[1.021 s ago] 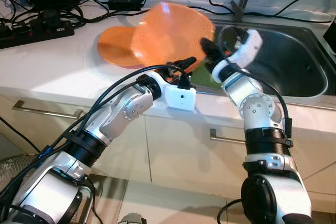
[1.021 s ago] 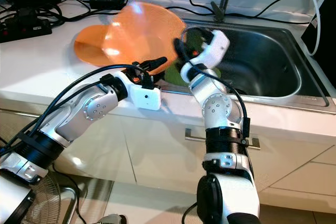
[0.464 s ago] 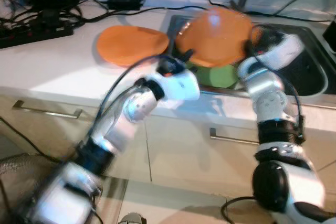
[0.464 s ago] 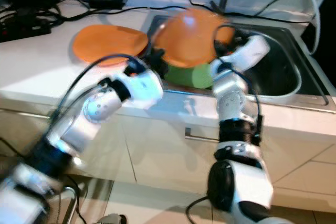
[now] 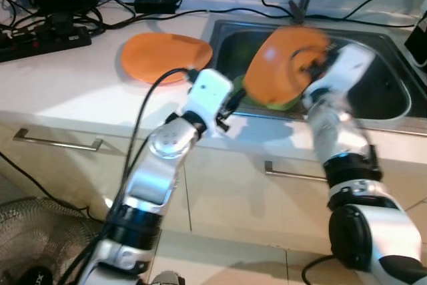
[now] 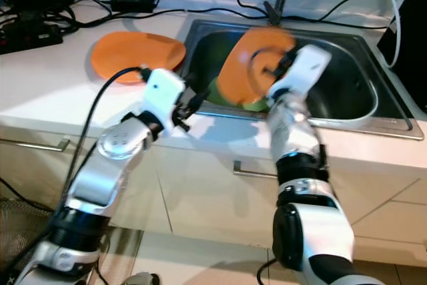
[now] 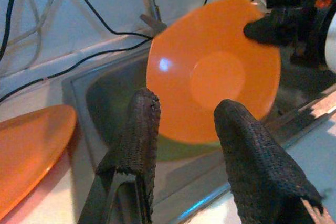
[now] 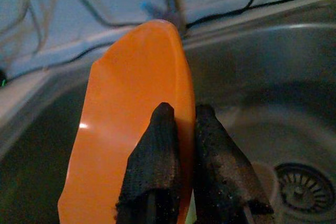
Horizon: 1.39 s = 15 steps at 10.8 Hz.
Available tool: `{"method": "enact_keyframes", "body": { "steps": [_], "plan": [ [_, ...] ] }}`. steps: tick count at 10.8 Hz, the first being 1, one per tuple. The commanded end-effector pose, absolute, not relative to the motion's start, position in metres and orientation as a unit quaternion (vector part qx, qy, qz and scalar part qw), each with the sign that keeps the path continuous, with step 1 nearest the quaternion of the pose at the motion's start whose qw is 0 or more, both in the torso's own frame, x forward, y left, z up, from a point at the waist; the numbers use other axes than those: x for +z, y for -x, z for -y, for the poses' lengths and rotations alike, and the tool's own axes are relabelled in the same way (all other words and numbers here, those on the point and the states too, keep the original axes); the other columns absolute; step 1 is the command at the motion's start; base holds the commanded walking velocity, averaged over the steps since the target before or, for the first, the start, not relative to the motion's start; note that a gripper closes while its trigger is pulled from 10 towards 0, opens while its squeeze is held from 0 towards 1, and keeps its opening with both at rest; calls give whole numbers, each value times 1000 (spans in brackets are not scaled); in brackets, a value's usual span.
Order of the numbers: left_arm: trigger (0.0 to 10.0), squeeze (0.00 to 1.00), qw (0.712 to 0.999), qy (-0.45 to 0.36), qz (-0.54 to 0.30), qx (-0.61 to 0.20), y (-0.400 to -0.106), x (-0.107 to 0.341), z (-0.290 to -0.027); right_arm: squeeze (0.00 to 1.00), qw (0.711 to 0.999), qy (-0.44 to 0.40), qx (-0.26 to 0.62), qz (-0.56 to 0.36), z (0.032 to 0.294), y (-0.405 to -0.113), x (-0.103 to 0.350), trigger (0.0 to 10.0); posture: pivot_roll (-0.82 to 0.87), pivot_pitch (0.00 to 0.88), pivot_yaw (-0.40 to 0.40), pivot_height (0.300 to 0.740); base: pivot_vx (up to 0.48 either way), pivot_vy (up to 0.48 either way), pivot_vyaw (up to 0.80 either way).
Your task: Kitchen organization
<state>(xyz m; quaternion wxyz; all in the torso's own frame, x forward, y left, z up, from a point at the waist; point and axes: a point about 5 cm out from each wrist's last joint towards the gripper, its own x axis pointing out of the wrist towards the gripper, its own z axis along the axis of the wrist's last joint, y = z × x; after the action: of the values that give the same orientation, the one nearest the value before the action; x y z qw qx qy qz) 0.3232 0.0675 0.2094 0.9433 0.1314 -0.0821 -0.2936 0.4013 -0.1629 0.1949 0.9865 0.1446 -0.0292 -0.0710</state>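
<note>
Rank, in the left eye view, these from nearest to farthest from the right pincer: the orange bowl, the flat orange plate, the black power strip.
1. Round orange bowl: clamped by its rim in the right pincer, over the sink.
2. Flat orange plate: on the counter, left of the sink.
3. Black power strip: far-left counter edge.

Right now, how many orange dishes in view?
2: one orange plate lies on the counter beside the sink; one orange bowl, tilted over the sink, gripped by the right gripper.
</note>
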Motion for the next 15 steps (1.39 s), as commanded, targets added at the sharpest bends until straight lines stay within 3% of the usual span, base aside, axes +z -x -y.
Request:
{"method": "enact_keyframes", "body": {
  "steps": [1, 7, 8, 9, 10, 11, 15],
  "plan": [
    [10000, 0, 939, -132, 56, -311, -311, 206, -64, 0, 990, -123, -50, 36, 152, -403, 195, 10000, 246, 99, -25, 740, 0, 0, 0],
    [10000, 0, 947, -75, -35, -309, -286, 188, -65, 0, 993, -108, -32, -47, 133, -395, 147, 10000, 290, 175, -46, 740, 0, 0, 0],
    [10000, 0, 950, -73, -42, -301, -285, 188, -67, 957, 992, -111, -30, -51, 131, -394, 144, 10000, 292, 187, -46, 740, 0, 0, 0],
    [10000, 0, 951, -70, -46, -297, -284, 189, -67, 1000, 992, -110, -29, -53, 131, -393, 142, 10000, 292, 194, -49, 740, 0, 0, 0],
    [10000, 0, 952, -69, -48, -296, -283, 189, -67, 1000, 993, -106, -23, -54, 129, -393, 142, 10000, 289, 201, -51, 740, 0, 0, 0],
    [10000, 0, 953, -65, -52, -292, -283, 188, -68, 0, 993, -103, -21, -53, 129, -393, 142, 10000, 287, 205, -52, 740, 0, 0, 0],
    [10000, 0, 956, -61, -42, -283, -288, 190, -69, 0, 995, -94, -20, -36, 129, -393, 145, 10000, 274, 192, -41, 740, 0, 0, 0]
  ]
}}
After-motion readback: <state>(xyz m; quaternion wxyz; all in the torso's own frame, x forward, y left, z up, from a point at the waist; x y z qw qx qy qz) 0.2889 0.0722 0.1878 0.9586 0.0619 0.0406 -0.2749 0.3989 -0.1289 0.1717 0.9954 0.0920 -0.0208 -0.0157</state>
